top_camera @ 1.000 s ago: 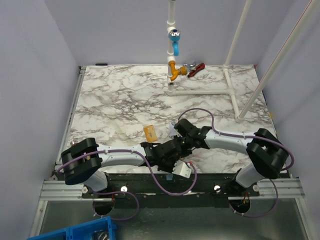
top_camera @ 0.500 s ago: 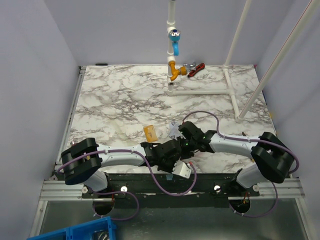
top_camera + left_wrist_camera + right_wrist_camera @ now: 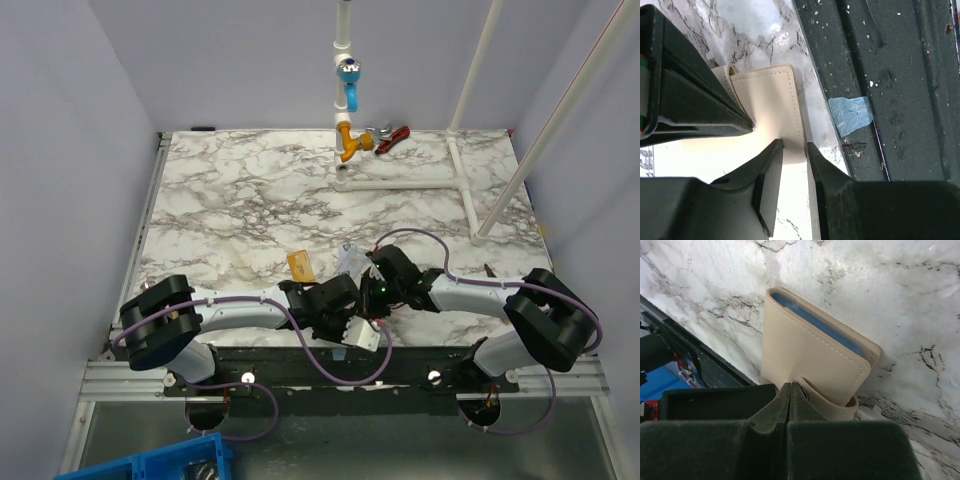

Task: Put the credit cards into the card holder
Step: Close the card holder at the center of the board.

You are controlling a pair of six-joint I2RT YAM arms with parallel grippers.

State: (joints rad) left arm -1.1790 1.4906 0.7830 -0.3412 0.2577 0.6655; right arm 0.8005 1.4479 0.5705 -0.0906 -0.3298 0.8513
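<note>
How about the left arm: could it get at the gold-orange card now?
Probably yes: the gold-orange card lies bare on the table near the left gripper, whose jaws stand apart over the card holder.

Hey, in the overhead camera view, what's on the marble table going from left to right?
Gold-orange card → pale patterned card → red-handled pliers → white leaning pole. The card holder and orange fitting line up with the pale card, so they're left out.

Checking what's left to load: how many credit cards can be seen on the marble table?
2: a gold-orange rectangular card, left of centre near the front; a pale blue-silver patterned card just to its right. Others may be hidden from view.
</note>
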